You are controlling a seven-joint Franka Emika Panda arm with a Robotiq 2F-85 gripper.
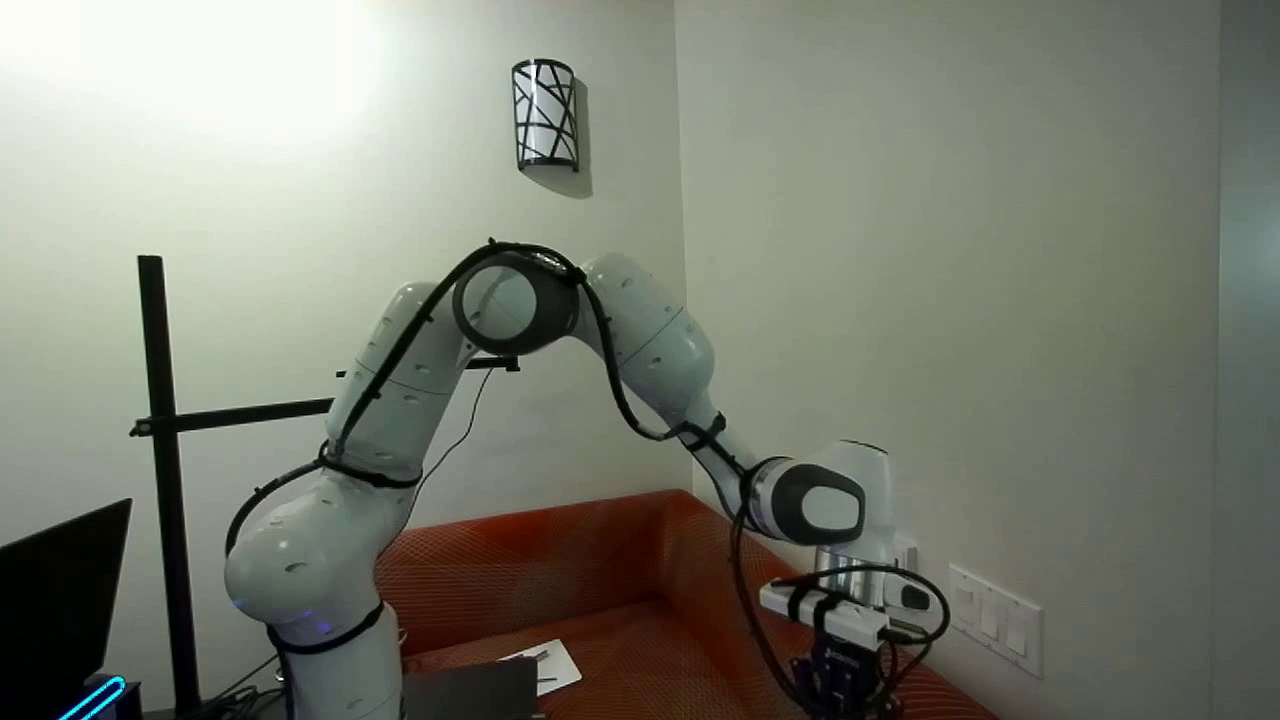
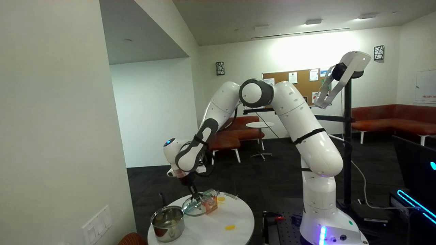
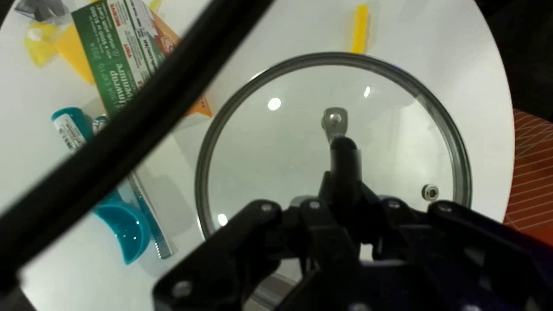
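My gripper (image 3: pixel 345 194) is shut on the black handle (image 3: pixel 344 160) of a round glass lid (image 3: pixel 268 151) with a metal rim. In an exterior view, the gripper (image 2: pixel 195 195) points down and holds the lid (image 2: pixel 192 209) at the round white table; the gap beneath the lid cannot be judged. A steel pot (image 2: pixel 170 233) stands beside the lid, open at the top. A green and orange box (image 3: pixel 114 60) lies close to the lid's edge, and also shows in an exterior view (image 2: pixel 211 205). In an exterior view, the gripper (image 1: pixel 845 675) has its fingers cut off by the frame.
A teal scoop-like tool (image 3: pixel 125 231) and a silver wrapper (image 3: pixel 41 8) lie near the box. Yellow pieces (image 3: pixel 75 52) lie beside it. A yellow strip (image 3: pixel 360 30) lies past the lid. A red-orange bench (image 1: pixel 600 640) and wall (image 1: pixel 1000 400) stand close to the table (image 2: pixel 218 234).
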